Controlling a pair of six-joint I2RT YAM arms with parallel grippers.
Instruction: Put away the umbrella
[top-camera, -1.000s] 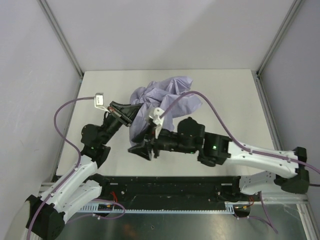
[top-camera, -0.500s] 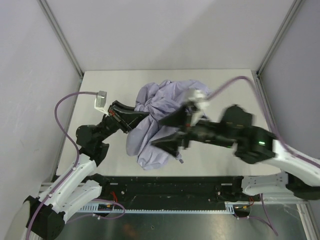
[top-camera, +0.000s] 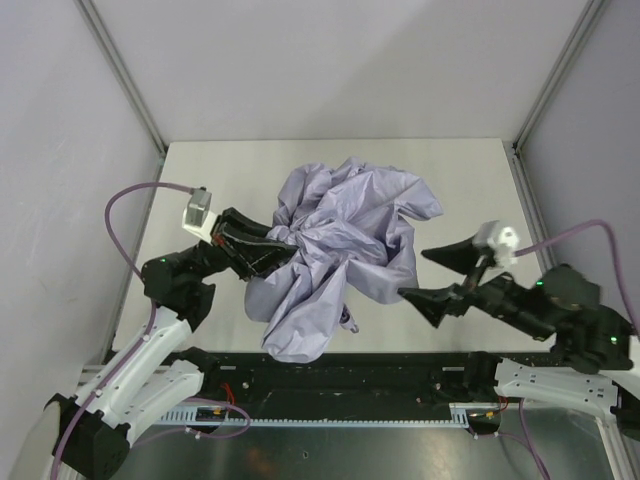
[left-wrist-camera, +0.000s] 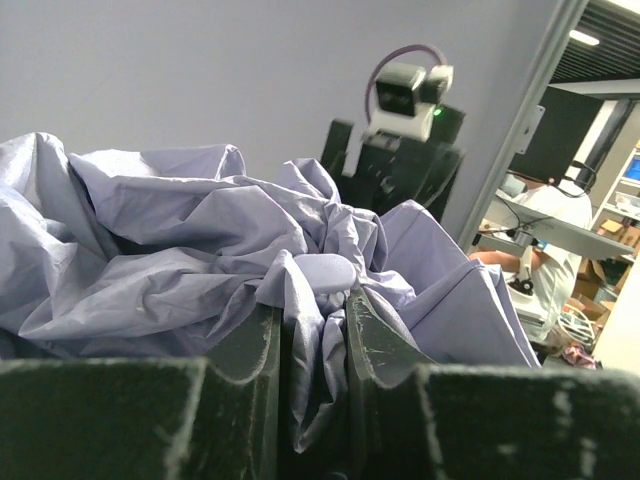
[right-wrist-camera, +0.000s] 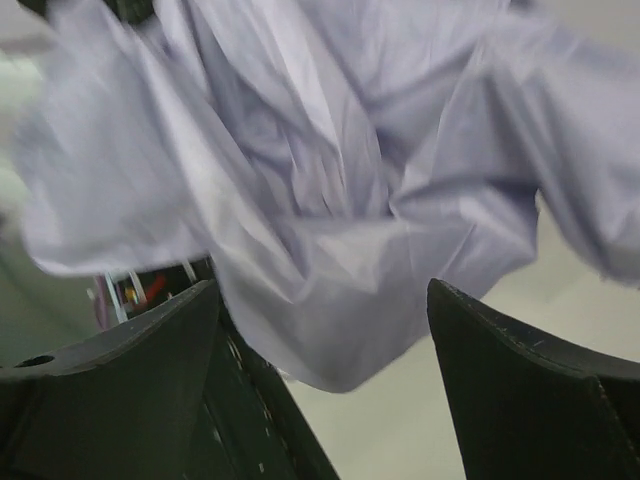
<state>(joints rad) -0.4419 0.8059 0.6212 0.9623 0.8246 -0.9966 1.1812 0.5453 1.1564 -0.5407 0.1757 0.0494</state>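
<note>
The umbrella hangs as a loose, crumpled bundle of lavender fabric in the air over the middle of the counter. Its bulk runs from far right toward near left, and the shaft and handle are hidden. At the umbrella's left side the left pincer is pinching a fold of canopy. Just off its right edge the right pincer stands spread wide, holding nothing and pointing at the cloth. I'd judge the left one the nearer.
</note>
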